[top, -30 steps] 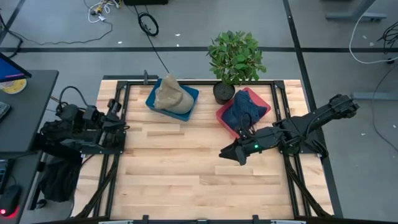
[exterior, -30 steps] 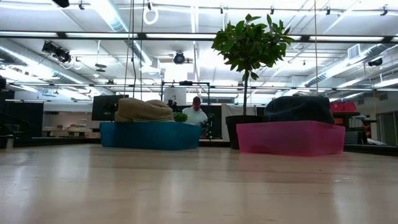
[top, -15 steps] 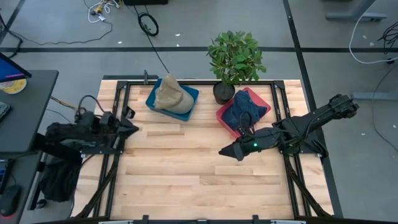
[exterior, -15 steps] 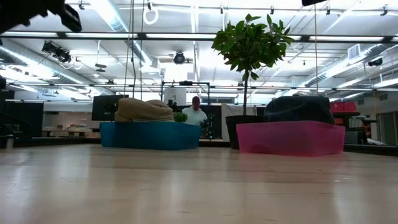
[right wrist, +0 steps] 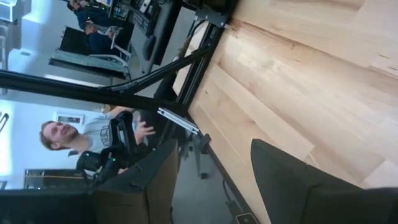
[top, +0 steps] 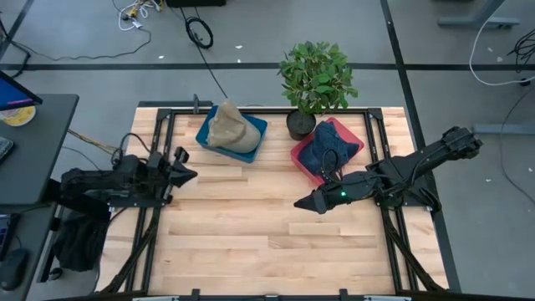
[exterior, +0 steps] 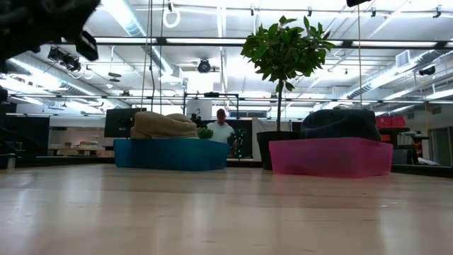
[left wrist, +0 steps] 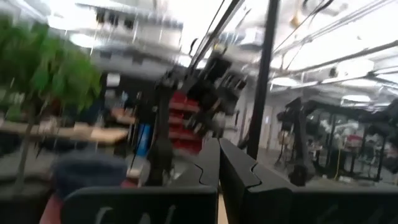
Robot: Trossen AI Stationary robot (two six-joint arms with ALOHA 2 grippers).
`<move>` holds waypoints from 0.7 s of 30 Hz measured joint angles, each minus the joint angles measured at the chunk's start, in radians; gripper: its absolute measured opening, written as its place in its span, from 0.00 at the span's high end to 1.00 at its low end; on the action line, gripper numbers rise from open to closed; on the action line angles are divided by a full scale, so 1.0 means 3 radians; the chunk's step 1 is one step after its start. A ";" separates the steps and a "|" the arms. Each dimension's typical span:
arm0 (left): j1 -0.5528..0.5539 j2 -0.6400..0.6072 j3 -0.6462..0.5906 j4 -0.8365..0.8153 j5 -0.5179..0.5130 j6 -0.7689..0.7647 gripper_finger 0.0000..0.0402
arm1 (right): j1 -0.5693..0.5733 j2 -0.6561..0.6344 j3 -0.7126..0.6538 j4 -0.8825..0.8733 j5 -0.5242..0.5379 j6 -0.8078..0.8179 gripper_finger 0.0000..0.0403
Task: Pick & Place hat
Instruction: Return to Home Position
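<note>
Honestly, the sorting looks done to me. The brown caps (top: pixel 231 130) sit piled in the blue bin (top: pixel 203 136) at the far side of the counter (top: pixel 242 234), left of the potted plant (top: pixel 316 75). The pink bin (top: pixel 341 125) on the plant's other side holds dark blue caps (top: pixel 326 150).

What could go wrong now is mostly the arms. The right gripper (top: pixel 301 203) hangs low over the counter just in front of the pink bin, fingers (right wrist: pixel 286 168) half open and empty. I reckon a sloppy pull-back could clip that bin's near corner. The left gripper (top: pixel 187 175) is at the counter's left edge, near the blue bin, with its fingers (left wrist: pixel 239 177) pressed together on nothing. The cap pile pokes above the rim, so a swing past it might drag one out.

From above, the pile's long axis runs diagonally, from the far edge toward the near right. Can't tell which way the brims point.
</note>
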 joint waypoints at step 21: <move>0.0161 0.0067 0.0004 -0.1302 -0.0040 -0.0441 0.99 | 0.0001 0.0000 0.0000 -0.0140 0.0000 0.0025 0.49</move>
